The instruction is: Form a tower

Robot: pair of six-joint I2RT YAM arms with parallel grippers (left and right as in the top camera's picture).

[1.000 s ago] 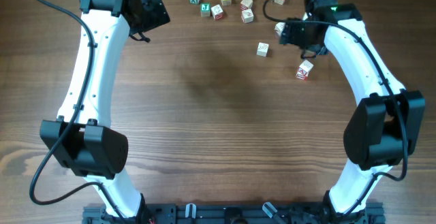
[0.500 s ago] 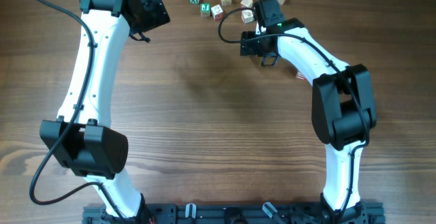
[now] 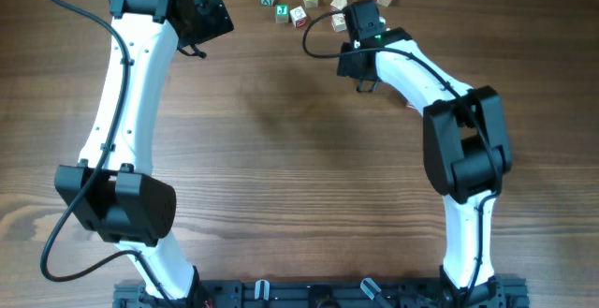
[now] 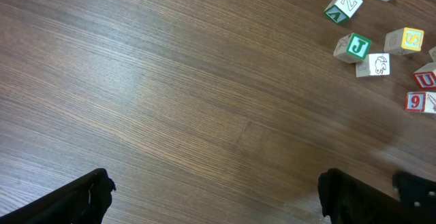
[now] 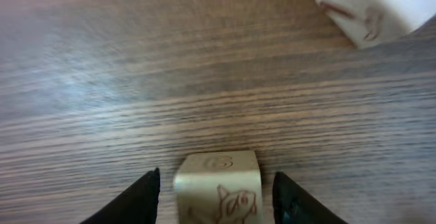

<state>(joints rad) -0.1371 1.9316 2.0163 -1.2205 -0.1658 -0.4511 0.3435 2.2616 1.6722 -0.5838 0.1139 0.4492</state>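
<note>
The right gripper [image 5: 216,195] holds its fingers apart, one on each side of a pale cube [image 5: 218,173], with a gap on both sides. The cube bears a red-brown animal drawing. Beyond it lies a tilted red-printed cube [image 5: 371,6], its print unreadable.

The left gripper [image 4: 214,183] stands wide above the table [image 4: 170,81]. Off to one side are a green Z cube [image 4: 344,6], a green J cube [image 4: 353,47], a yellow S cube [image 4: 403,40], a red U cube [image 4: 426,80] and a red 9 cube [image 4: 417,101].

The tower [image 3: 409,106] sits well apart from the fingers, nearly hidden under the right forearm [image 3: 412,69]. Only a reddish sliver of it shows.
</note>
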